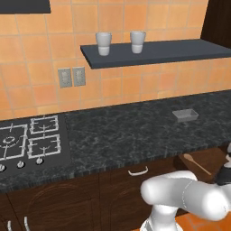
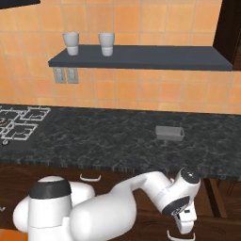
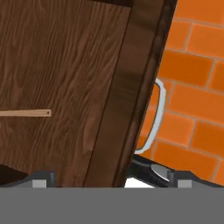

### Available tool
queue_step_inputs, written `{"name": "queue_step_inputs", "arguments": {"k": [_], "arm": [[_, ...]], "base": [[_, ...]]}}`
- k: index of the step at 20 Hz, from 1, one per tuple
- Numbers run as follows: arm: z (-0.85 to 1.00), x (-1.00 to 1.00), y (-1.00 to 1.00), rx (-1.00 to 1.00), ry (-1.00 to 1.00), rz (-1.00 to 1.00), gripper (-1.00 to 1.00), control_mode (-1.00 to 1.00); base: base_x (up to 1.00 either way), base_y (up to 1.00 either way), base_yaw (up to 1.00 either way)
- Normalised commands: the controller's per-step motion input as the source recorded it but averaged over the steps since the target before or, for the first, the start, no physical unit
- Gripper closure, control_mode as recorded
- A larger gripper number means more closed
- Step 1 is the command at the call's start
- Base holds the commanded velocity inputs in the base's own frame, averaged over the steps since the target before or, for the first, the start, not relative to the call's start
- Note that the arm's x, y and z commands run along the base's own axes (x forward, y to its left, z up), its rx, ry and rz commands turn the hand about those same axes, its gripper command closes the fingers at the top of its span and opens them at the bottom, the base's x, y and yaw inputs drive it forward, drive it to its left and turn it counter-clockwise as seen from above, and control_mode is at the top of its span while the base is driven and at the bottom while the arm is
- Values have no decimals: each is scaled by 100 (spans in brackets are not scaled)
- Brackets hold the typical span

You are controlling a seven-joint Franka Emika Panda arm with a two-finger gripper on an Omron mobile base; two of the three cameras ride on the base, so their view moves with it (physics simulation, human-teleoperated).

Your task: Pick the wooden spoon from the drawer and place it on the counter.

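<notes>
The wooden spoon (image 1: pixel 196 163) lies in the open drawer (image 1: pixel 211 156) at the lower right, below the counter (image 1: pixel 126 131), bowl toward the cabinets. In the hand view only the thin end of the spoon's handle (image 3: pixel 27 113) shows on the drawer's wood-grain floor (image 3: pixel 65 65). My gripper (image 3: pixel 111 181) hangs over the drawer's front wall (image 3: pixel 133 100), above and apart from the spoon. It is open, fingertips (image 3: pixel 41 179) wide apart with nothing held. In the right base view the hand (image 2: pixel 184 219) points down in front of the counter (image 2: pixel 108 136).
The drawer's white handle (image 3: pixel 155 118) sits on its outer face over orange floor tiles. A small grey tray (image 1: pixel 185 115) rests on the counter. The stove (image 1: pixel 27 142) is at the left. A wall shelf (image 1: pixel 153 52) holds two cups. Another cabinet handle (image 1: pixel 138 171) lies under the counter edge.
</notes>
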Motion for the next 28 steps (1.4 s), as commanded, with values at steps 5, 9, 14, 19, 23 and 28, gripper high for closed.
{"name": "queue_step_inputs", "arguments": {"k": [5,9,14,19,23,28], "arm": [[-33,33,-14,-1,-1,0,-100,-100],[-28,16,-3,-5,0,0,-100,-100],[-42,0,0,-10,0,0,-100,-100],[-22,-36,0,-3,5,0,-100,-100],[-5,-100,-3,0,0,0,-100,-100],[-10,-100,-16,0,0,-5,-100,-100]], "base": [[0,0,0],[0,0,0],[0,0,0],[0,0,0],[0,0,0],[0,0,0]]}}
